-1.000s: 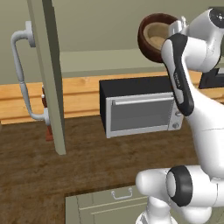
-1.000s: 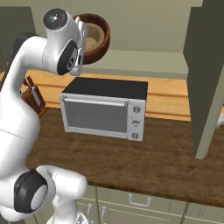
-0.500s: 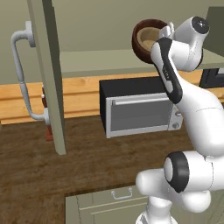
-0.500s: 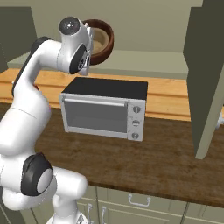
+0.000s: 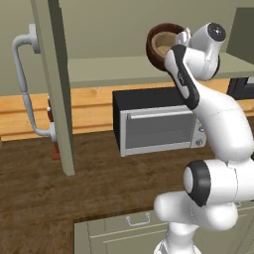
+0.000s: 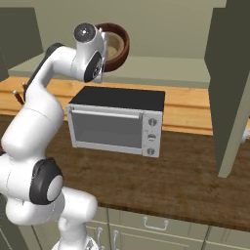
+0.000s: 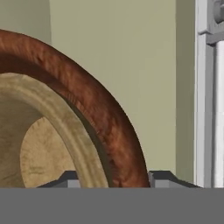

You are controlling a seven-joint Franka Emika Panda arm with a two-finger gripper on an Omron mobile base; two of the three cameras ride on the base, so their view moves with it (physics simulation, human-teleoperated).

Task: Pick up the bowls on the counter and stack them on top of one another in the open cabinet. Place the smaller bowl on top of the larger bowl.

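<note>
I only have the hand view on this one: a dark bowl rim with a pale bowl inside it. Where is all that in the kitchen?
Observer: The dark bowl is held up at the cabinet shelf, above the toaster oven.
Operator: Is it level?
Observer: No, it is tipped on its side, its opening facing out into the room, with the pale bowl nested inside.
Operator: Is the gripper on it?
Observer: The gripper grips its rim.
</note>
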